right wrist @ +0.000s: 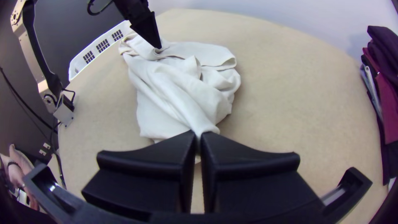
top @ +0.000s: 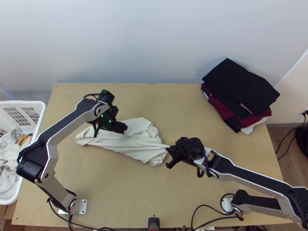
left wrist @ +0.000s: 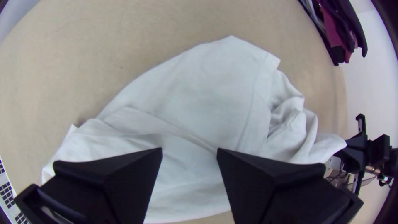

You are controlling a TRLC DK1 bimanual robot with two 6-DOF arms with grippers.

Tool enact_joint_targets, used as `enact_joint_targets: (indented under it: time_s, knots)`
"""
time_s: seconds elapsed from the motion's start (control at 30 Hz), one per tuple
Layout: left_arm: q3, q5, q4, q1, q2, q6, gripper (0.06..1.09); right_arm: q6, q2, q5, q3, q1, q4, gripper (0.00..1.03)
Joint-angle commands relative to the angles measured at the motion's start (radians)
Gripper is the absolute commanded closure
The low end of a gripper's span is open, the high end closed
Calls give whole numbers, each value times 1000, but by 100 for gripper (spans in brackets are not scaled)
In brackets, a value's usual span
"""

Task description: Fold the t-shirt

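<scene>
Top: left gripper (top: 124,128) over bunched t-shirt (top: 140,147), right gripper (top: 169,148) at edge | left wrist: jaws closing | right wrist: jaws closed, pinching fabric

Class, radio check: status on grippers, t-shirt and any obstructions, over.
Left gripper closing above t-shirt. Right gripper shut on its gathered end. T-shirt bunched, not yet folded. Stacked clothes well apart, table's far right.

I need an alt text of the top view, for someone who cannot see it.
A bunched off-white T-shirt lies on a wooden table; the right robot arm's pincer grips one narrowed end, and the left pincer is above the other side. A pile of folded, mostly dark clothes is at the far right, and a white basket of laundry stands at the left.
</scene>
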Motion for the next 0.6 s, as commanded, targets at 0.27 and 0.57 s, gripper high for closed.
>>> enact_joint_targets:
  time_s: [0.27,0.57]
  knots:
    - [-74,35,50,-28,63,-18,69,19,-4,12,28,-3,-1,100]
    - [-100,47,145,27,-23,-37,105,19,-18,28,42,-40,-10,100]
